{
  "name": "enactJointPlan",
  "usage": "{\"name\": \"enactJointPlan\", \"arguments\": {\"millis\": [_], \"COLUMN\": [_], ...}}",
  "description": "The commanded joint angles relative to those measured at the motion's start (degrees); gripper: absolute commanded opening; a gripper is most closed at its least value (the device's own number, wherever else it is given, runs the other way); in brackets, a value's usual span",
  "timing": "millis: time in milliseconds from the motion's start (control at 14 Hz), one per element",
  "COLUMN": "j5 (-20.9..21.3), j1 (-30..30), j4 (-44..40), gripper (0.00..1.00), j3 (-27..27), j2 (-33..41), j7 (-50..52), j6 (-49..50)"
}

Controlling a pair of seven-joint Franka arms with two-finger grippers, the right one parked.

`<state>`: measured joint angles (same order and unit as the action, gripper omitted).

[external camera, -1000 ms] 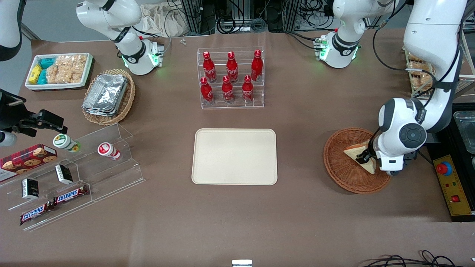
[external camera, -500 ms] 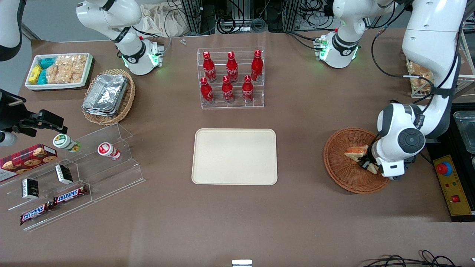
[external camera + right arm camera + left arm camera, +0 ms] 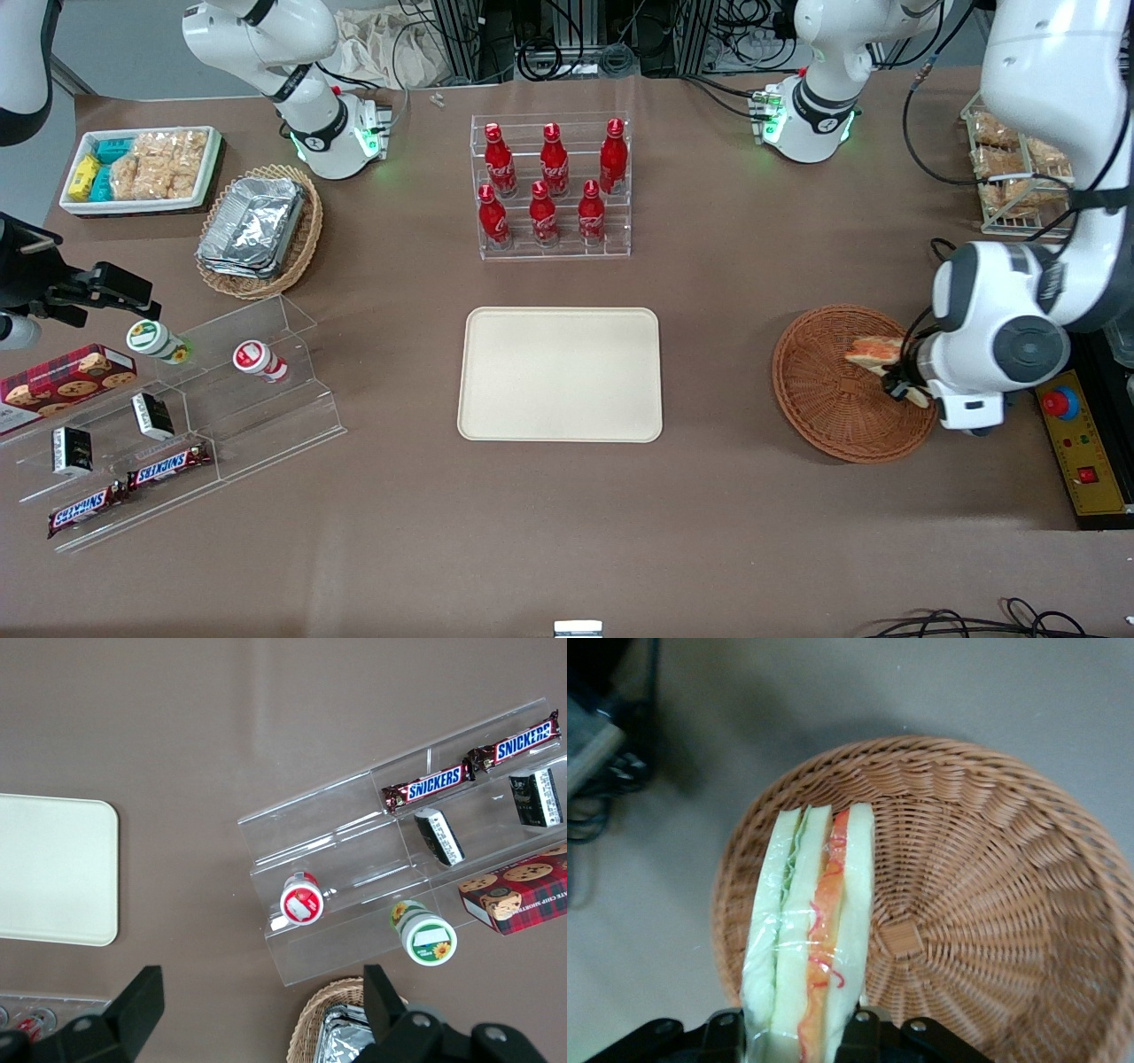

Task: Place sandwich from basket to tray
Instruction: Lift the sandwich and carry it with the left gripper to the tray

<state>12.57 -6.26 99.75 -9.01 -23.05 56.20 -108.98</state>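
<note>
One sandwich is pinched edge-up between the fingers of the tool, lifted over the basket at right of the frame; the tray sits mid-bench, well apart

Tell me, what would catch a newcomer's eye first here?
Probably the gripper, shut on the sandwich and holding it just above the basket at the working arm's end of the table. Next, the tray at mid-table, and the red bottles in a clear rack farther from the front camera.
</note>
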Motion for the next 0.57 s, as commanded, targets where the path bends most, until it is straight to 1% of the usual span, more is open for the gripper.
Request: {"name": "enactJointPlan", "arguments": {"millis": [0, 143, 214, 286, 500], "j5": [-4.0, -5.5, -5.5, -5.5, -5.7], "j1": [0.2, 0.2, 0.2, 0.3, 0.3], "j4": [-9.3, -16.1, -18.2, -19.4, -19.2], "gripper": [0.00, 0.00, 0.00, 0.00, 0.00], "j3": [-1.3, -5.0, -7.9, -11.1, -21.1], "j2": [2.2, 2.3, 2.1, 2.0, 0.8], "j7": [-6.9, -9.3, -10.0, -10.6, -10.1], "j6": [11.7, 19.6, 21.0, 21.4, 20.8]}}
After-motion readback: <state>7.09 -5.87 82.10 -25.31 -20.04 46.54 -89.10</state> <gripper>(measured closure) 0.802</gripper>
